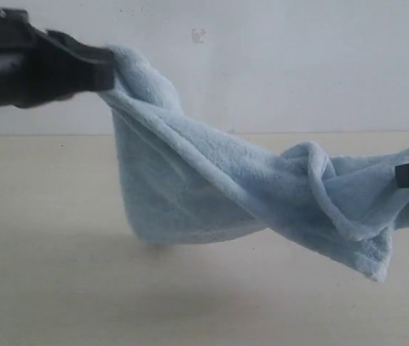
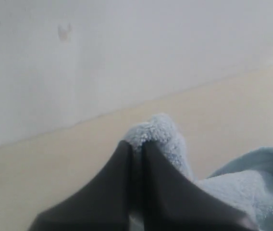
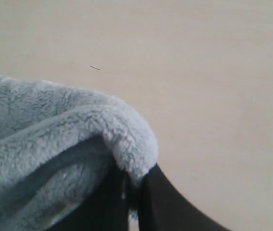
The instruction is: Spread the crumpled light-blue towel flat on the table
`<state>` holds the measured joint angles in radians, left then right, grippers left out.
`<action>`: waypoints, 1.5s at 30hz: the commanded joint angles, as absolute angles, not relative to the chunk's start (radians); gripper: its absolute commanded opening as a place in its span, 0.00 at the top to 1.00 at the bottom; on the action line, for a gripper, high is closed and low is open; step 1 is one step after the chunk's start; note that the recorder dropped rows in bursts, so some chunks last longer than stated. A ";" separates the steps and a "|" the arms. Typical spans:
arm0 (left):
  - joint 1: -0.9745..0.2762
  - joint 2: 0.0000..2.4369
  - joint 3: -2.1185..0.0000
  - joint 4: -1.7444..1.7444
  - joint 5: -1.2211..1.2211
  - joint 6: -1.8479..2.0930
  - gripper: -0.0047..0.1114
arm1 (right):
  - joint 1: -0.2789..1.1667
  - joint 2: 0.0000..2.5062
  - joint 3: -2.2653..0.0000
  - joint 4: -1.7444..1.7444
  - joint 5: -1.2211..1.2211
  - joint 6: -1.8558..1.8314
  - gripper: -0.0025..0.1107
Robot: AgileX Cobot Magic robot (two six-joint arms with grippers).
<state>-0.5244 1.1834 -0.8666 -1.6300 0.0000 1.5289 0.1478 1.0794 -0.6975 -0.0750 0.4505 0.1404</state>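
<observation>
The pale light-blue fluffy terry towel (image 1: 212, 187) hangs in the air above the wide, pale beige wood-look table (image 1: 46, 274), with a twist along its length. Whether its lowest fold clears the tabletop or brushes it, I cannot tell. The black left gripper (image 1: 109, 68) holds one end high above the table, its jaws pressed together on a tuft of pile. The black right gripper (image 1: 400, 175) holds the other end lower, nearer the table, its jaws likewise pinching a rolled edge. The step in hand looks like the stretch: the cloth is lifted by two ends but not yet opened. The next move calls for drawing the ends apart to take out the twist, levelling them over the table, and lowering the towel so it lands flat.
</observation>
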 commanded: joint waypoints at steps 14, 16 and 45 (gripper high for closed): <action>-0.521 0.712 -0.665 -1.641 0.143 1.443 0.93 | 0.139 0.580 -0.700 0.100 0.682 -0.051 0.98; -0.521 0.666 -0.645 -1.641 0.143 1.423 0.93 | 0.139 0.526 -0.700 0.107 0.715 -0.040 0.98; -0.521 0.555 -0.523 -1.444 0.264 1.191 0.93 | 0.139 0.939 -0.831 0.477 0.976 -0.499 0.50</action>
